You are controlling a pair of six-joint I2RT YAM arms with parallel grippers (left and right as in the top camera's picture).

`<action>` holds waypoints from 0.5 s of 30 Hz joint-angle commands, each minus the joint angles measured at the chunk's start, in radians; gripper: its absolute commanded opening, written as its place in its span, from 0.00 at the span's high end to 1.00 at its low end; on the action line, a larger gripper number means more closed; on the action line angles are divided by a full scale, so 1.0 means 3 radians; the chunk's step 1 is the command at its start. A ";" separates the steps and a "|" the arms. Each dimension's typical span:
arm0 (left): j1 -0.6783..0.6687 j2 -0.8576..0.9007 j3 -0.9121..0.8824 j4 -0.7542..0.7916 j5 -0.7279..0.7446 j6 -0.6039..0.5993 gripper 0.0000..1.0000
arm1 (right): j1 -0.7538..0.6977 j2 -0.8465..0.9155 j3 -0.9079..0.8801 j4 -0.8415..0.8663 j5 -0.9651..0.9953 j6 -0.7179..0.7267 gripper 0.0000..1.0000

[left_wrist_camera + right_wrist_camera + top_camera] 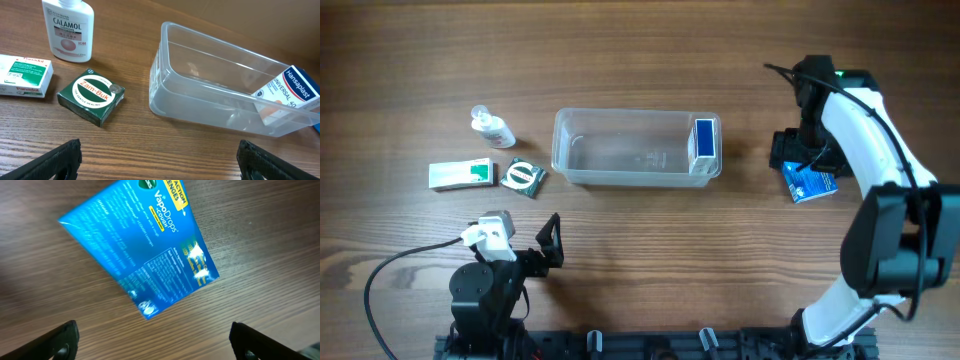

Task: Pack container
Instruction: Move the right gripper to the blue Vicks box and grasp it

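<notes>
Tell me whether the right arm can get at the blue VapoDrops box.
Probably yes: the right gripper hangs open directly above the box, and nothing lies on or against it.

container (620, 152) mid-table — blue box (703, 142) inside, right tool (803, 160) over blue packet (815, 185)

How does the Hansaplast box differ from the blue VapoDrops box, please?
The Hansaplast box stands on edge, leaning, inside the container at its right end; the VapoDrops box lies flat on the table, outside the container. The Hansaplast box is white with a dark blue panel; the VapoDrops box is bright blue all over with yellow accents. Both are small printed cartons.
</notes>
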 commanded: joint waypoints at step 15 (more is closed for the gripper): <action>-0.0014 -0.0033 -0.0008 0.0011 0.0014 0.0043 0.00 | 0.0019 0.0556 -0.0028 0.0160 0.0374 -0.0003 0.21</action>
